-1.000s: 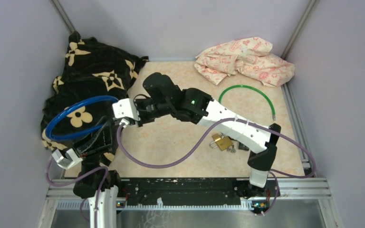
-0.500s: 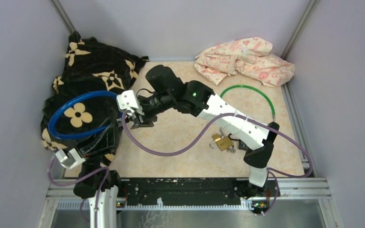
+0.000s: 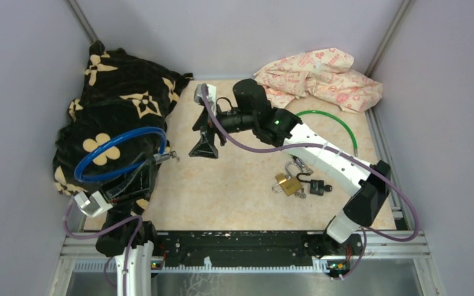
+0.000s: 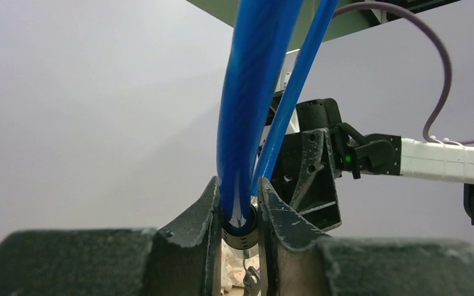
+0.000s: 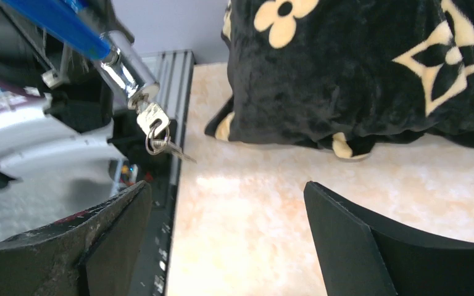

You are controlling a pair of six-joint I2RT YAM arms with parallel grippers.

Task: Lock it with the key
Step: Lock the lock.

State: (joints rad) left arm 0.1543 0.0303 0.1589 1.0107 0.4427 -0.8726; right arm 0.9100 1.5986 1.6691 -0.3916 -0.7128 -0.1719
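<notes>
A blue cable lock (image 3: 118, 154) forms a loop over the black blanket, and my left gripper (image 3: 143, 169) is shut on it near its metal end. In the left wrist view the blue cable (image 4: 253, 92) rises from between the fingers, with that gripper (image 4: 237, 192) clamped round it. The key (image 5: 160, 143) hangs on a ring from the chrome lock cylinder (image 5: 126, 68); the key (image 3: 171, 158) also shows from above. My right gripper (image 3: 202, 139) stands open to the right of the key, apart from it. Seen from the wrist, the right gripper (image 5: 228, 185) holds nothing.
A black blanket with cream flowers (image 3: 120, 92) fills the left side. A pink patterned cloth (image 3: 318, 71) lies at the back right, with a green cable (image 3: 321, 117) in front of it. A brass padlock (image 3: 288, 184) and a small black padlock (image 3: 318, 187) lie under the right arm.
My right gripper has opened, let go at the lock's key end and swung back to the right, away from it. The left gripper still holds the blue cable lock.
</notes>
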